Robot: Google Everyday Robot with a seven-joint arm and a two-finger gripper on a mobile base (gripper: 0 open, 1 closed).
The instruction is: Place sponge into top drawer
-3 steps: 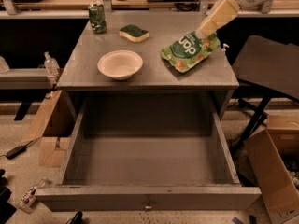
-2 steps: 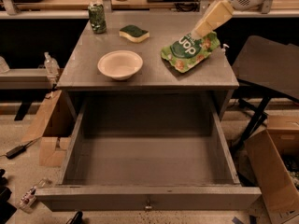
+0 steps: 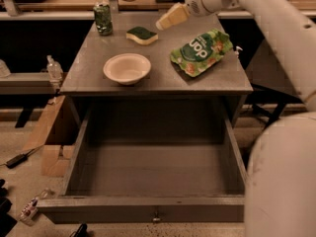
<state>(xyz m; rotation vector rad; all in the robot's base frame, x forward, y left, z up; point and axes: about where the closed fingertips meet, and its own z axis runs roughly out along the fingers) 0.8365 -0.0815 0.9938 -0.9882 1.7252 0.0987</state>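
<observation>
The sponge [image 3: 141, 34] lies green side up at the back of the grey tabletop [image 3: 89, 68], between a can and a snack bag. My gripper [image 3: 169, 18] hovers above the table just to the right of the sponge and slightly behind it, apart from it and holding nothing that I can see. The top drawer [image 3: 148, 209] stands pulled fully open below the tabletop. Its inside is bare and the small knob [image 3: 156, 217] shows on the front panel.
A white bowl [image 3: 127, 68] sits at the table's front left. A green snack bag [image 3: 200, 51] lies at the right, a green can [image 3: 103, 18] at the back left. My white arm [image 3: 281, 28] fills the right side. Cardboard boxes [image 3: 49, 132] stand left of the drawer.
My gripper has moved left from above the snack bag to just beside the sponge. The arm now reaches further across the right side of the view.
</observation>
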